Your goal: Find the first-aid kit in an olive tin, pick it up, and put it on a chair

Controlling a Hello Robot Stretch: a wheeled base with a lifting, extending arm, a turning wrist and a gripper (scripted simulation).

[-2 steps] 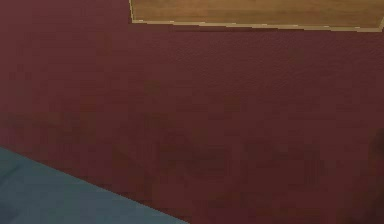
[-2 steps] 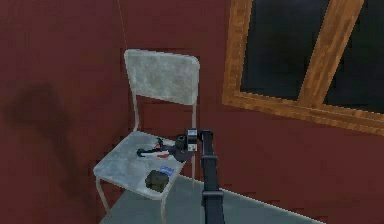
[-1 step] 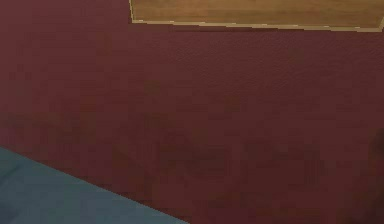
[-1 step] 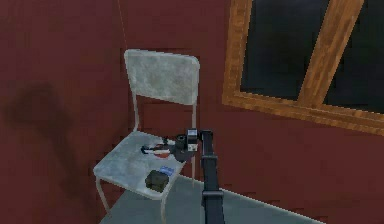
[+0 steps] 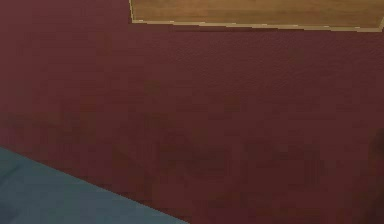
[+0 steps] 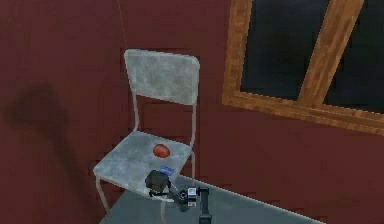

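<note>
A pale, worn metal chair (image 6: 128, 160) stands against the dark red wall in the arm side view. A small red thing (image 6: 160, 151) lies on its seat toward the back. The arm (image 6: 204, 208) rises from the bottom edge, and my gripper (image 6: 157, 185) is at the seat's front edge. A small dark lump sits at its far end with the seat behind it. I cannot tell whether the gripper holds anything.
A wood-framed window (image 6: 300, 60) is set in the red wall right of the chair. Grey-blue floor (image 6: 260, 212) runs along the bottom. In the forward view a red wall (image 5: 200, 110) is close ahead, with a wooden frame (image 5: 250, 14) at top and floor (image 5: 50, 195) at lower left.
</note>
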